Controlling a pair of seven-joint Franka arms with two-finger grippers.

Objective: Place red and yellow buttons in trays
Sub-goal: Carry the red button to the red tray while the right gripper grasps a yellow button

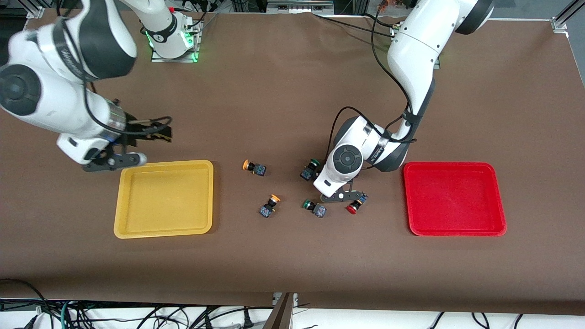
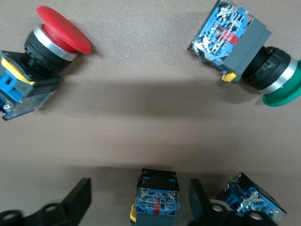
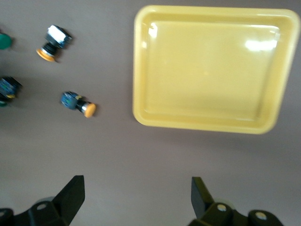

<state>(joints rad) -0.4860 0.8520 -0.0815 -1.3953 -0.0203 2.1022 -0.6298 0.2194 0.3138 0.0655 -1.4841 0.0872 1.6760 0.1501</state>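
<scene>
**A:** Where is the left end effector [image 1: 340,197]?

**B:** Low over the table [image 1: 283,82], between the two trays. Its fingers [image 2: 77,197] are spread either side of a dark switch body [image 2: 156,200], with a gap showing on both sides. I cannot tell that switch's cap colour.

**A:** And the red-capped button [image 1: 354,206]?

**B:** It lies on its side on the table just beside that end effector, toward the red tray [image 1: 409,201]. A green-capped switch [image 2: 256,56] lies near it too.

**A:** The yellow-capped buttons?

**B:** Both are on the table between the yellow tray [image 1: 119,201] and the left end effector. One [image 1: 253,167] is farther from the front camera and the other [image 1: 270,205] is nearer.

**A:** What about the right end effector [image 1: 114,160]?

**B:** It is moving fast with its fingers [image 3: 70,193] wide apart. It is over the table at the yellow tray's farther corner, toward the right arm's end.
</scene>
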